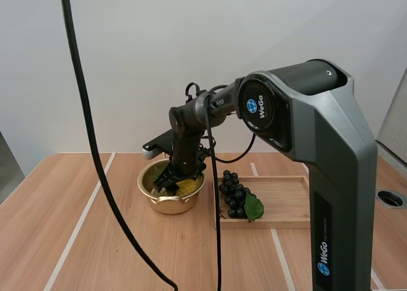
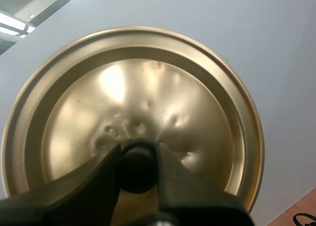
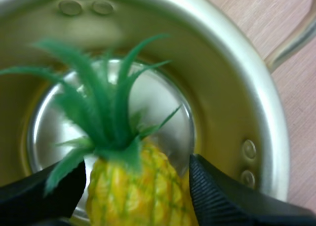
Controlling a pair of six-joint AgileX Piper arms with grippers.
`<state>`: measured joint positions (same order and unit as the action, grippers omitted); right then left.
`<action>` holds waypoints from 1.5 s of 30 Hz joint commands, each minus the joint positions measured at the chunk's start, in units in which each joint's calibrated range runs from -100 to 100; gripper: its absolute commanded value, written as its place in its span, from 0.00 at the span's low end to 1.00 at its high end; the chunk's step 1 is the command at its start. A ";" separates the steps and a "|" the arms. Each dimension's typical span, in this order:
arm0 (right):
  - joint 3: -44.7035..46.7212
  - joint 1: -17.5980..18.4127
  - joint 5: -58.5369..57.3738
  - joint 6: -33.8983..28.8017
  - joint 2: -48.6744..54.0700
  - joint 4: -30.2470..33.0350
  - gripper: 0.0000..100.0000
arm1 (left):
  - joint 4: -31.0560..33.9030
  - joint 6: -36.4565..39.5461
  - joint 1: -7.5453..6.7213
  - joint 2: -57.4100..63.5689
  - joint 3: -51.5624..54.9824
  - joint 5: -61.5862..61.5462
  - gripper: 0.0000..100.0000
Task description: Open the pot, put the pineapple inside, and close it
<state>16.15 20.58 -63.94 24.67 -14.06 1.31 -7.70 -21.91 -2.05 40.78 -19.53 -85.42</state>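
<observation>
The gold pot (image 1: 146,189) stands open on the table, left of the tray. My right gripper (image 1: 169,180) reaches down into it, its fingers on both sides of the yellow pineapple (image 1: 188,187). In the right wrist view the pineapple (image 3: 140,191) with its green crown lies between the open fingertips on the shiny bottom of the pot (image 3: 227,83). My left gripper (image 2: 138,163) is shut on the black knob (image 2: 138,169) of the gold lid (image 2: 148,88), which it holds up in the air with the top side facing the camera.
A wooden tray (image 1: 289,205) lies right of the pot, with a bunch of dark grapes (image 1: 234,194) and a green leaf at its left end. Bare wooden table lies in front and to the left.
</observation>
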 commanded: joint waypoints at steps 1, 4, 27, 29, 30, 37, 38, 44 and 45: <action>0.06 -0.11 -1.45 0.50 -0.01 1.48 1.00 | -0.43 0.15 0.19 -0.15 -0.47 0.52 0.00; 0.06 -0.11 -1.45 0.50 -0.01 1.48 1.00 | -0.43 0.15 0.19 -0.15 -0.47 0.52 0.00; -0.07 -0.11 2.95 0.30 19.06 2.34 1.00 | -0.57 0.25 0.19 -0.15 -0.47 -3.24 0.00; -0.07 -0.19 2.09 -0.36 21.67 3.77 1.00 | -0.67 1.05 0.19 -0.69 -0.34 -3.83 0.00; -0.07 -0.31 1.64 -1.03 22.72 4.47 1.00 | -0.77 1.26 0.19 -0.83 -0.23 -4.06 0.00; -0.07 -6.66 -1.46 -3.31 32.44 5.97 1.00 | -2.67 2.00 0.19 -3.94 1.61 -8.41 0.00; -0.07 -8.25 -1.46 -3.51 33.97 5.97 1.00 | -2.92 2.62 0.19 -4.66 1.61 -9.46 0.00; 0.08 -17.58 -3.11 -4.49 41.08 5.11 0.53 | -7.69 5.01 0.19 -9.41 1.61 -14.58 0.00; 0.08 -19.09 -3.79 -4.75 41.93 4.75 0.28 | -8.39 5.35 0.19 -10.52 1.61 -14.58 0.00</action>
<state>16.15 4.22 -65.69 20.93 25.58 6.68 -13.34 -18.06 -2.05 31.92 -18.20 -99.84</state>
